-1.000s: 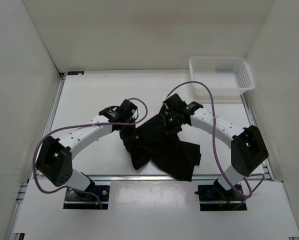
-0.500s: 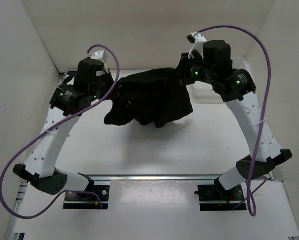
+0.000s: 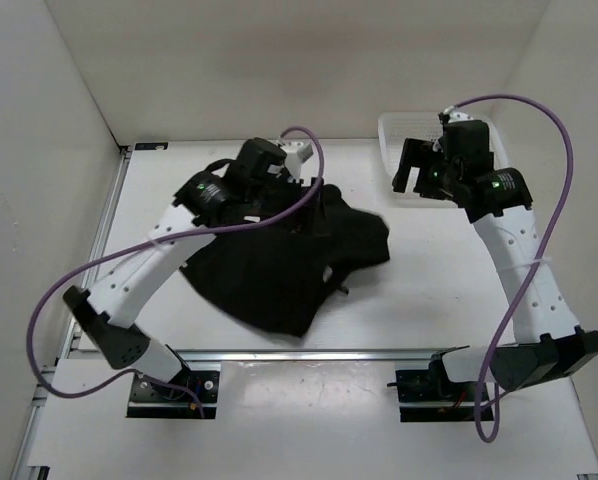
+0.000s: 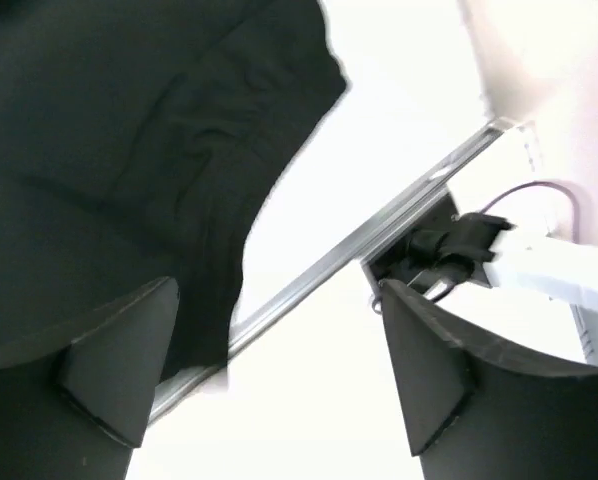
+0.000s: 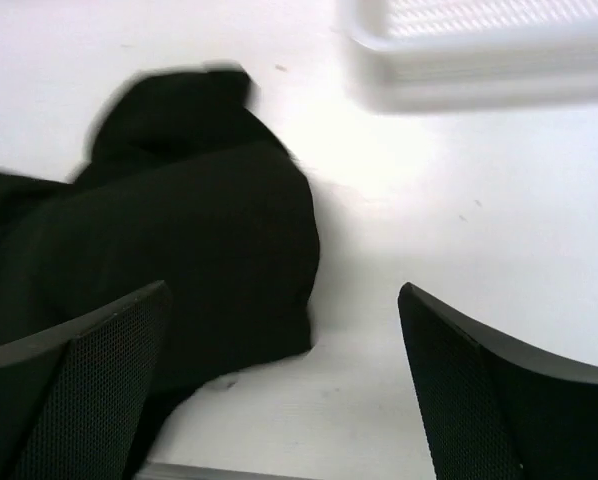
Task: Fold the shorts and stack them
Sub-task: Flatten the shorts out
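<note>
The black shorts are dropping, crumpled and spread, over the white table, from the middle towards the near left. My left gripper hovers over their far right part, open with nothing in it. In the left wrist view the shorts fill the upper left, and bare table shows between the fingers of the left gripper. My right gripper is raised in front of the basket, open and empty. In the right wrist view the right gripper frames bare table, with the shorts to the left of it.
A white mesh basket stands at the far right corner, partly hidden by the right arm; its near wall shows in the right wrist view. A metal rail runs along the table's near edge. White walls enclose the table.
Both grippers held the shorts up in the air half a second ago. They have opened and the shorts are now dropping towards the table. The right arm pulled back towards the basket.
</note>
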Controlling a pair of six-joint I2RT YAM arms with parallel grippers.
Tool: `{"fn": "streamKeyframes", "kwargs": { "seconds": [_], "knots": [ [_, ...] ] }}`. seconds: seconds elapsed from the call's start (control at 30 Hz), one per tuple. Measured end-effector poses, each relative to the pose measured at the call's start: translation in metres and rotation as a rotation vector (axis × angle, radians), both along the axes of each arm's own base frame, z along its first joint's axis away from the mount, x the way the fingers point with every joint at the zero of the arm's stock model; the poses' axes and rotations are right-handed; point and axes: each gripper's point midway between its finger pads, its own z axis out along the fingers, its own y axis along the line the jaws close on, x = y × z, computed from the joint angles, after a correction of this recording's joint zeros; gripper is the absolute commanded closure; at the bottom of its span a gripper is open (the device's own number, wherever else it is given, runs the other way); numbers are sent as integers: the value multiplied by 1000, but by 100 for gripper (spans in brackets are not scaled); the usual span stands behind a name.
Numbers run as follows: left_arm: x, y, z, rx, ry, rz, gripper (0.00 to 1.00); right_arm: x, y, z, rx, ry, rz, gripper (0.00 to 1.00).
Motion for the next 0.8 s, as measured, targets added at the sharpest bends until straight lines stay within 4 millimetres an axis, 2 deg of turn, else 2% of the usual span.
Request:
{"fn": "streamKeyframes", "kwargs": {
  "seconds": [0.07,0.1,0.13,0.17,0.27,0.33,0.37,0.4,0.43,0.47,0.5,0.53,0.6,0.67,0.77,0.8],
  "knots": [
    [6,-3,-28,73,54,5,0,-1,-17,-20,-22,39,-57,0],
    [9,2,-38,101,73,20,5,-6,-20,-29,-23,54,-67,8],
    [13,12,-47,123,90,46,21,-16,-21,-42,-21,82,-68,29],
    [17,25,-55,134,103,83,32,-26,-21,-53,-12,102,-60,41],
    [31,81,-79,163,139,246,59,-64,-10,-85,53,168,-27,78],
    [35,122,-101,184,190,370,61,-90,11,-110,112,216,32,83],
    [37,137,-114,190,220,423,57,-106,25,-125,136,256,73,81],
    [37,154,-132,200,263,481,41,-123,41,-142,157,306,117,75],
    [35,165,-148,215,302,518,32,-139,56,-159,172,358,159,65],
    [33,177,-167,222,355,565,20,-158,68,-176,167,410,202,40],
    [27,187,-186,240,414,601,6,-173,77,-189,161,460,230,27],
    [21,196,-203,252,467,632,0,-190,87,-200,147,506,270,17],
    [9,211,-233,234,583,690,0,-214,105,-212,107,560,344,6],
    [0,220,-259,186,696,727,1,-229,124,-220,62,603,408,6],
    [0,227,-293,159,831,760,10,-238,158,-239,-14,656,476,14],
    [0,227,-304,160,867,757,17,-238,168,-247,-28,666,491,18]
  ]
}}
